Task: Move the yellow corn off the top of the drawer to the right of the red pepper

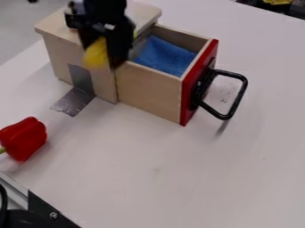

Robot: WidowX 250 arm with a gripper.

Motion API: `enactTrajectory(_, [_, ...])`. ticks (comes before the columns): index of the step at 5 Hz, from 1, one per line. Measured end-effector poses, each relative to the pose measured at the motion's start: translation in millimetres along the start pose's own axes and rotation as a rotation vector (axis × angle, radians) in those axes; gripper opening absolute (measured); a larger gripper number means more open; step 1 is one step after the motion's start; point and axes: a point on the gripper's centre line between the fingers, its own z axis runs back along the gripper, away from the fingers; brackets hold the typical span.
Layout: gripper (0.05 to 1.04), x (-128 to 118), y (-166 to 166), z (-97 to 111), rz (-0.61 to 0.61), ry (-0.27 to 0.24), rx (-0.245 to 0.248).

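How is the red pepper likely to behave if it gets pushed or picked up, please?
The red pepper may rock or roll a little when pushed, since it lies on its side with rounded edges. Its shiny skin could make it somewhat slippery. Its full, undented shape suggests it would keep its form rather than flop.

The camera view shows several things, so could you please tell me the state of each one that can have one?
Drawer, pulled open.
Blue cloth, lying inside the drawer.
Yellow corn, at the end effector; whether it is gripped, I cannot tell.
Red pepper, lying on the table, stem towards the view's left edge.
Silver tape, stuck down from the wooden cabinet onto the table.
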Motion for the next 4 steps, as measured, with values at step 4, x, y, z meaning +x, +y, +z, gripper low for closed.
enactTrajectory(4, [0.635,-99,-33,-110,-0.136,0.175,0.023])
